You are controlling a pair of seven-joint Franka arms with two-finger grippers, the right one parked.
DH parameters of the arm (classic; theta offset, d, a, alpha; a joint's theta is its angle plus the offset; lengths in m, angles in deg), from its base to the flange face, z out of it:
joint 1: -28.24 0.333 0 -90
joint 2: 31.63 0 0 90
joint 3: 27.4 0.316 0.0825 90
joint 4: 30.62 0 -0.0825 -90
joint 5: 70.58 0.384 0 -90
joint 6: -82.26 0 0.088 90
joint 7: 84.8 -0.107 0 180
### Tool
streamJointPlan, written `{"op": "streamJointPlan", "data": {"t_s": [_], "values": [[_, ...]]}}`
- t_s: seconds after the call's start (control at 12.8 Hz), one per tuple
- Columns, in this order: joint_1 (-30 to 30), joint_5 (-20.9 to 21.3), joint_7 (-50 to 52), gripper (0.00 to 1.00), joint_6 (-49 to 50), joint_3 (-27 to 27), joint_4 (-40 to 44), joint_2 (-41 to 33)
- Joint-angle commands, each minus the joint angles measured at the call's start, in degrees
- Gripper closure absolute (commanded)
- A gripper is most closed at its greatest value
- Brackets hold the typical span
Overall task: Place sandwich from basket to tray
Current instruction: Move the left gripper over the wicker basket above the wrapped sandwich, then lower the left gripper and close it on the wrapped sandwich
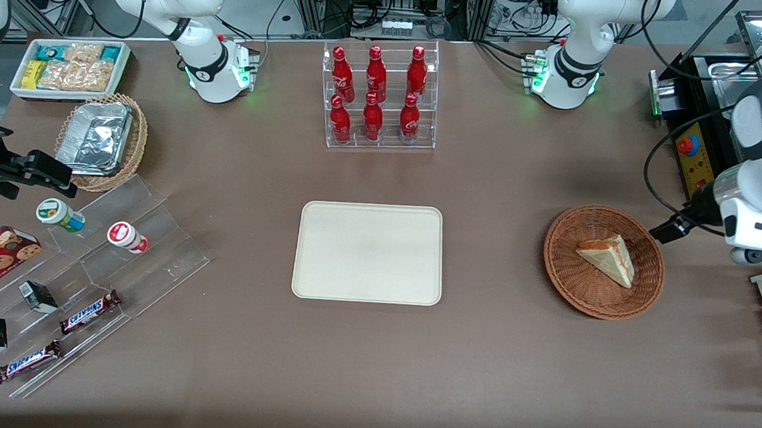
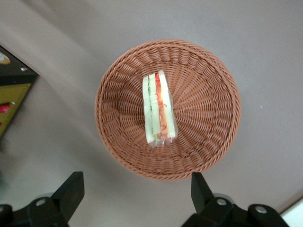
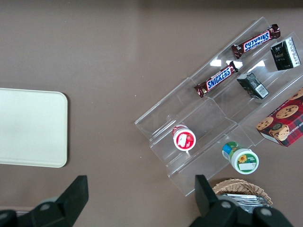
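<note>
The sandwich, a pale wedge with red-orange and green layers along its edge, lies in the reddish-brown wicker basket toward the working arm's end of the table. My gripper hangs above the table just outside the basket's rim, on the side toward the tray. It is open and holds nothing. Both black fingertips are over bare tabletop, apart from the wicker. The cream tray lies flat mid-table with nothing on it, and its end also shows in the right wrist view.
A clear rack of red bottles stands farther from the camera than the tray. A black control box with a red button sits close to the working arm. A stepped acrylic display of snacks, a tan basket holding foil and a white tub lie toward the parked arm's end.
</note>
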Motion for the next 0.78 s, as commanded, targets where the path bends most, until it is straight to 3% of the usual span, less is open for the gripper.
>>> {"op": "streamJointPlan", "data": {"t_s": [0.0,0.16,0.7], "values": [[0.5,-0.7,5.3,0.00,-9.6,-0.3,-7.6,0.2],[-0.4,-0.1,14.2,0.00,-15.8,-0.3,-10.5,3.6],[-1.1,-0.2,15.3,0.00,-25.8,-0.3,-13.5,11.0]]}}
